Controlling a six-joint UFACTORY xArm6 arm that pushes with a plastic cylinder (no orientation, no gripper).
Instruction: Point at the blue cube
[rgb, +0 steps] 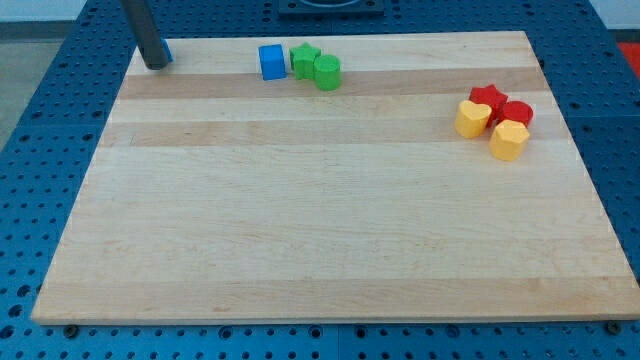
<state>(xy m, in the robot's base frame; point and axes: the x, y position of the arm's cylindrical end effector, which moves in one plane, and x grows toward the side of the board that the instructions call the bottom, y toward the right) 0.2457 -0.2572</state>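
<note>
Blue cube (271, 61) sits upright, touching the green star (305, 60)

The blue cube (271, 61) sits flat on the tabletop (320, 220), close to the view's top edge and a bit to the view's left of the middle. It is a small, bright blue block with square sides. Its front face looks toward the view's bottom. It stands upright, not tipped over. Its right side touches a green block (305, 60).
</note>
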